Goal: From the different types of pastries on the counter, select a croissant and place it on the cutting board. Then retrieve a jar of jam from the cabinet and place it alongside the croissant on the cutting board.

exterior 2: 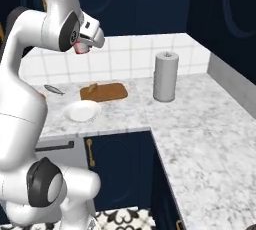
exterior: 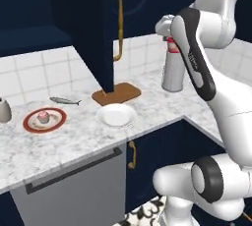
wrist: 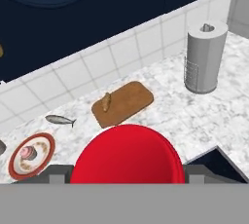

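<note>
The small jar of jam with a red top (wrist: 127, 154) is being gripped between the jaws of the white arm's two-finger gripper (exterior 2: 80, 48), high above the counter; in the hand view its round red top is pressed close to the camera, with a dark finger tip (wrist: 56, 175) showing at either side. In the left base view the jar (exterior: 171, 46) is seen as a small red and white patch at the hand, in front of the tall grey paper towel roll.

The small golden-brown crescent croissant (wrist: 105, 102) is lying on the flat brown wooden cutting board with rounded corners (wrist: 129, 101), near the board's left end in the hand view. The small pink-frosted cupcake (exterior: 44, 117) is sitting in the middle of a round red-rimmed plate (exterior: 58, 121). A round white plate (exterior: 116, 115) is resting just in front of the cutting board, with nothing on it. A slim grey fish (exterior: 65, 100) is lying directly on the stone between the red-rimmed plate and the board.

All of these are being carried by the white and grey marbled stone counter with a thick pale edge (exterior 2: 200, 124), which is turning a corner to the right. White square wall tiles (exterior 2: 125, 56) are running behind it. The open door of the tall dark navy wall cabinet with a curved brass bar handle (exterior: 96, 28) is hanging over the left part of the cutting board in the left base view. Low navy cupboards with small brass handles (exterior 2: 120, 169) are standing under the counter.
</note>
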Robot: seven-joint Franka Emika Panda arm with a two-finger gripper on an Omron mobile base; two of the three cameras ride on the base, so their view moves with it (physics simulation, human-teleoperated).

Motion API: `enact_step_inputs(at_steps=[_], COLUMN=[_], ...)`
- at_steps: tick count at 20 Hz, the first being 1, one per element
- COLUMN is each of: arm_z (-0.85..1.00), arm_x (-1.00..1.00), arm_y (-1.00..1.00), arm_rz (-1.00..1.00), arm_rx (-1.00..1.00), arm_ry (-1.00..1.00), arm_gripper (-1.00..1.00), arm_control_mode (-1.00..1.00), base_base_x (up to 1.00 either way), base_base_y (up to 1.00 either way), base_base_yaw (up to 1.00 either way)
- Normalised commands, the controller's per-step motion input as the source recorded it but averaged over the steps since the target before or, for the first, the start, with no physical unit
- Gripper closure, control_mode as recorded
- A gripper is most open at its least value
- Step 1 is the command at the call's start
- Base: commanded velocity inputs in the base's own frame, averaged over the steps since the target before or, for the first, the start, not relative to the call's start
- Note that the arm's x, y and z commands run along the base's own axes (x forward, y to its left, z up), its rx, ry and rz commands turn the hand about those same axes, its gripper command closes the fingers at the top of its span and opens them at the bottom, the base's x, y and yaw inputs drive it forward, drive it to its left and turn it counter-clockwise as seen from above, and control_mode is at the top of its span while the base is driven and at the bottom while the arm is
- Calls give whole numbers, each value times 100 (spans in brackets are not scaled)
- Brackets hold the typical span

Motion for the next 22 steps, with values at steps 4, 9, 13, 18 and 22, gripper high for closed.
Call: enact_step_inputs(at_steps=[4, 9, 13, 18, 22], arm_z=[0, 0, 0, 0, 0], arm_x=[0, 0, 0, 0, 0], arm_y=[0, 0, 0, 0, 0], arm_rz=[0, 0, 0, 0, 0], arm_rx=[0, 0, 0, 0, 0], arm_ry=[0, 0, 0, 0, 0], arm_gripper=[100, 100, 100, 100, 100], arm_control_mode=[100, 100, 100, 100, 100], base_base_x=[49, 17, 51, 16, -1], base_base_y=[50, -52, -29, -51, -65], base_base_yaw=[10, 47, 44, 30, 23])
